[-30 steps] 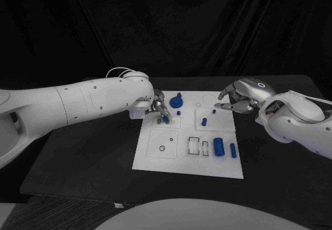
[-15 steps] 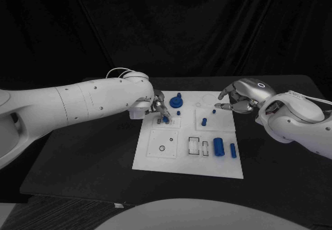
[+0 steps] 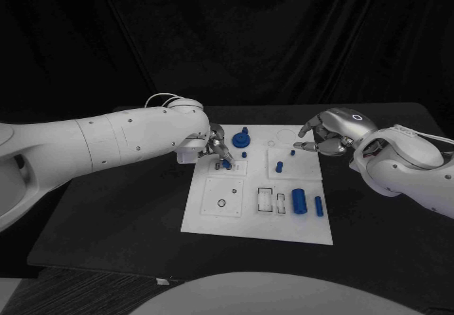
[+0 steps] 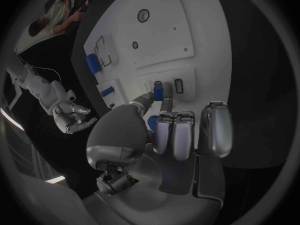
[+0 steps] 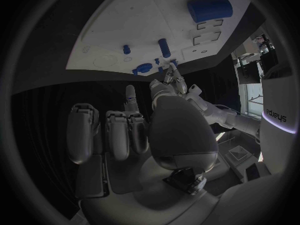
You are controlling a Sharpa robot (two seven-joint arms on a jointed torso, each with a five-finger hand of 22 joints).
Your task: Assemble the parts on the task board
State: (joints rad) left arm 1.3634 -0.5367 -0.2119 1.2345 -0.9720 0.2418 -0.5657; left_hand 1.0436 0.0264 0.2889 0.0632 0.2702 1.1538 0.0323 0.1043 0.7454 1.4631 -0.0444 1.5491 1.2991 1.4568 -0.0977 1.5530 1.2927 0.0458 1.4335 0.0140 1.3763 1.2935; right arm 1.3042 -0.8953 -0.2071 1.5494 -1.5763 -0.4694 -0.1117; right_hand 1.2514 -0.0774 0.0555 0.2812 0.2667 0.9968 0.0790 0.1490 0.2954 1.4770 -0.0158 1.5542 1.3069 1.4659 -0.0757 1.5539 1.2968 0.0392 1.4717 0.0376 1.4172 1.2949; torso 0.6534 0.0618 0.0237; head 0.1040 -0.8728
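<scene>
The white task board (image 3: 210,210) lies in the middle of the black table. My left hand (image 3: 218,149) hovers over the board's far left part and pinches a small blue part (image 4: 158,89) between thumb and a finger, right beside a small rectangular slot (image 4: 179,86). My right hand (image 3: 327,136) hangs at the board's far right edge with its fingers curled in and nothing visible in them; a small blue peg (image 3: 292,153) stands just below its fingertips. A blue gear-like disc (image 3: 242,139) sits at the far middle.
On the board stand a short peg (image 3: 244,155) and another peg (image 3: 279,167). A thick blue cylinder (image 3: 299,201) and a slim one (image 3: 320,206) lie near the right edge, next to two rectangular recesses (image 3: 272,201). Black table surrounds the board.
</scene>
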